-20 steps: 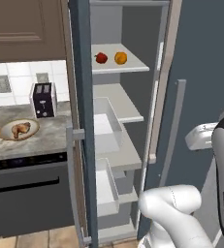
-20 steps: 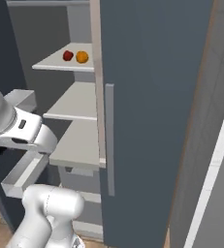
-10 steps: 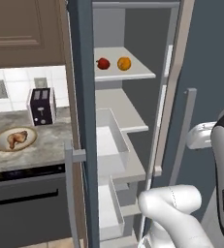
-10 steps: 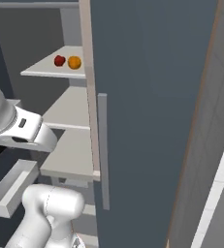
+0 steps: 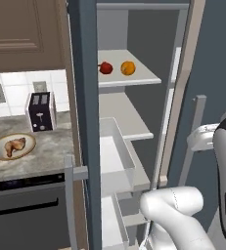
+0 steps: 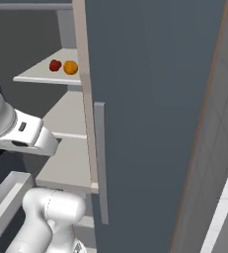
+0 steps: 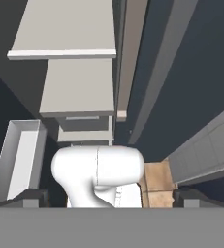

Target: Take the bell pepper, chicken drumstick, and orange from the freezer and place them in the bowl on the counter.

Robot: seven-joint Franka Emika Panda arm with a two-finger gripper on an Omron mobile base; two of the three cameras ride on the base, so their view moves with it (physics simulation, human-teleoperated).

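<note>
The whole scene has slid since a second ago: my base has driven in toward the freezer point(image 5: 85, 122), so its dark door edge and pale shelves loom larger in both base views, and the counter point(image 5: 31, 156) with its toaster point(image 5: 40, 112) has shifted left and shows less of itself. That shift is the cameras' travel; nothing on the shelves has moved by itself.

The freezer stands open, the closed slate-grey door point(image 6: 150, 123) beside it taking up much of the right base view. Clear bins are fixed to the inside of its open door. On the counter to the left of the freezer sits the bowl point(image 5: 12, 146), just in front of the toaster, and the chicken drumstick point(image 5: 14, 145) already lies in it.

The bell pepper point(image 5: 105, 68) and the orange point(image 5: 128, 68) rest side by side on the upper shelf, pepper to the left, close together though I cannot tell whether they touch.

My fingers point(image 7: 33, 197) are spread wide and hold nothing. In the hand view they point down past the shelf edges toward the floor and my own base, so pepper and orange lie well apart from them, up on that shelf above.
</note>
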